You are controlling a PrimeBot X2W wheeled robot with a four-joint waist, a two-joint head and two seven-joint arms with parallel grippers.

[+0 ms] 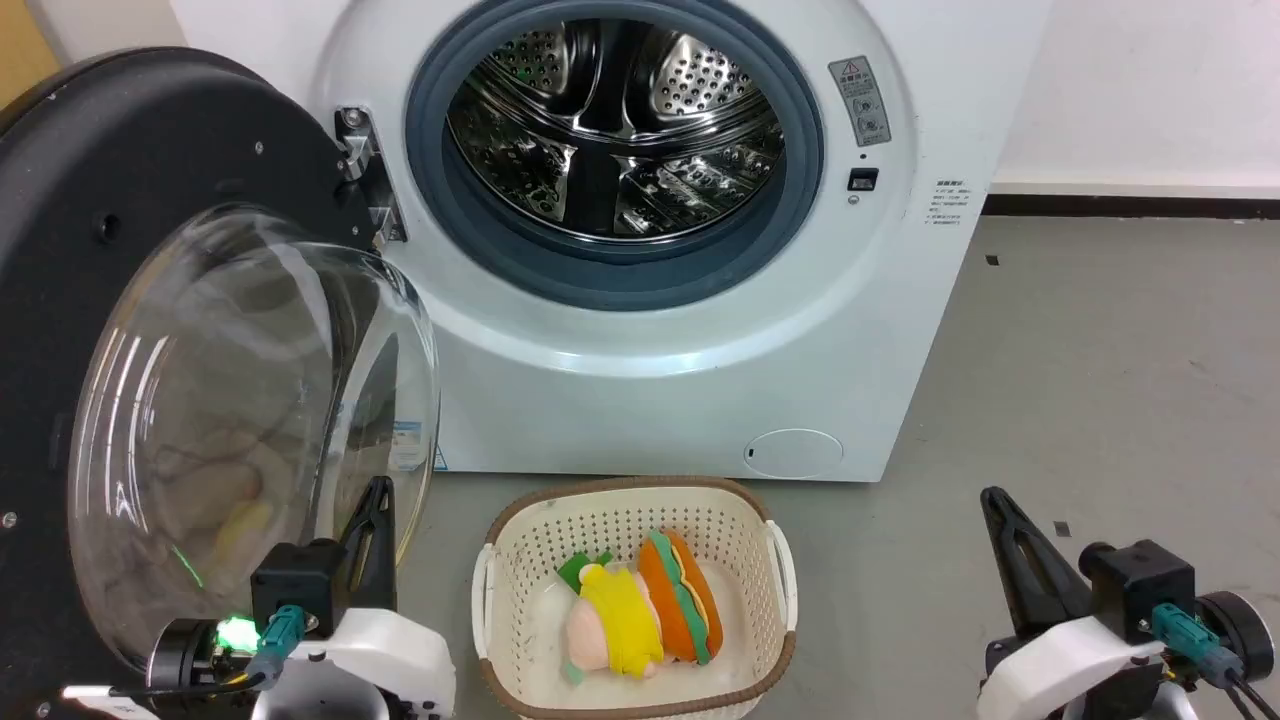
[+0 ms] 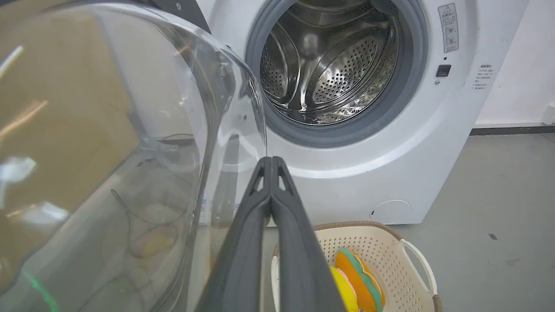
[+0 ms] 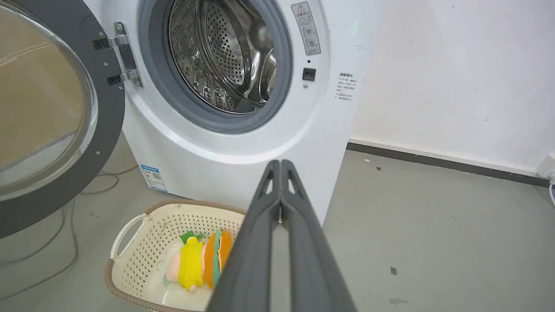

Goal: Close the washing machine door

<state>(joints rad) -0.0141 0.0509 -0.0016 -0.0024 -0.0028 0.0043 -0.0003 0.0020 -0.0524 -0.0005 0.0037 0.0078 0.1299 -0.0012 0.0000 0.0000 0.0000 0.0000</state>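
Note:
The washing machine (image 1: 700,340) stands ahead, white, its steel drum (image 1: 610,120) bare inside a grey gasket. Its black round door (image 1: 120,180) hangs wide open on the left hinge (image 1: 365,170), the clear glass bowl (image 1: 250,400) bulging toward me. My left gripper (image 1: 378,492) is shut with nothing in it, its tips just beside the bowl's lower right edge; the left wrist view has the fingers (image 2: 271,162) pressed together next to the glass (image 2: 130,151). My right gripper (image 1: 990,497) is shut and holds nothing, low at the right, well off the machine (image 3: 243,143).
A cream plastic basket (image 1: 520,540) with soft toys sits on the grey floor before the machine, between my arms. Cables lie on the floor (image 3: 56,242) under the door. A white wall (image 1: 1150,90) and dark skirting run behind at the right.

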